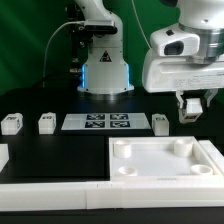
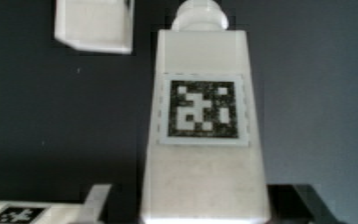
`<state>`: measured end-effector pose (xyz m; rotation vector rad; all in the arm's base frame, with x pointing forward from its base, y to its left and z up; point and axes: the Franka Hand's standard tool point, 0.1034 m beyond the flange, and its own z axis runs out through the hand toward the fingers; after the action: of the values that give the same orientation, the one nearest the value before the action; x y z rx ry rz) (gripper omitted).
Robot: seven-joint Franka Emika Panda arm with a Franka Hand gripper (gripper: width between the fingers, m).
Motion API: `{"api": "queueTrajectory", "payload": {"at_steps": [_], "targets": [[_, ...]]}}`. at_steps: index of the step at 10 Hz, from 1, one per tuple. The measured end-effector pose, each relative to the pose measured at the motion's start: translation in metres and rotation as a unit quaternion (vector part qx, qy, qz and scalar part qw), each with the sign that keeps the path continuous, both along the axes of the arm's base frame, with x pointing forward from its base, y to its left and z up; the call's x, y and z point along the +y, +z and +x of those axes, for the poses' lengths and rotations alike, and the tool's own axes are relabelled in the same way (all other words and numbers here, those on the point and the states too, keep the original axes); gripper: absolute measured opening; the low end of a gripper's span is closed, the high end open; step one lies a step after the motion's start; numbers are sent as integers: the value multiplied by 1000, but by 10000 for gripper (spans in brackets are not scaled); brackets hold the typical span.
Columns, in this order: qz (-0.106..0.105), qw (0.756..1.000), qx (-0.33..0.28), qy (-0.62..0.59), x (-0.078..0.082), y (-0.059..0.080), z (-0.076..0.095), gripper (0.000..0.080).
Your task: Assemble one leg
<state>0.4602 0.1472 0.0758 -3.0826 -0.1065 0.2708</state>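
Gripper (image 1: 193, 106) clamps the leg (image 2: 202, 120), its long axis seemingly hanging downward; the tray-like part's (image 1: 150, 172) corner socket (image 1: 183, 148) waits near, at six o'clock.

My gripper (image 1: 194, 108) clamps the leg (image 2: 206, 172): tag (image 2: 204, 108) blurred, one end cropped in wrist view. Exterior view's left edge cuts a white part (image 1: 3, 156).

Bare table (image 1: 55, 150) exterior view's left; tray (image 1: 150, 162) fills exterior view's right; leg (image 1: 160, 123) just beyond tray.
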Motion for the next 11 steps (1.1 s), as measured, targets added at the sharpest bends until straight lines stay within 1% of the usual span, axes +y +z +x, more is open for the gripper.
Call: {"api": "queueTrajectory", "payload": {"at_steps": [1,2,3,5,7,8,9,10,11], "targets": [[10,998,-69,2,3,5,11,294],[21,992,-122,-1,6,3,7,294],[23,992,-127,1,6,-1,-1,294],[23,992,-124,2,5,0,2,294],[23,991,-126,40,-4,5,14,294],[24,990,-130,39,-3,6,17,294],[29,987,-155,39,-2,6,18,294],[29,987,-154,39,-2,4,15,294],[29,986,-159,40,-3,5,17,294]]}}
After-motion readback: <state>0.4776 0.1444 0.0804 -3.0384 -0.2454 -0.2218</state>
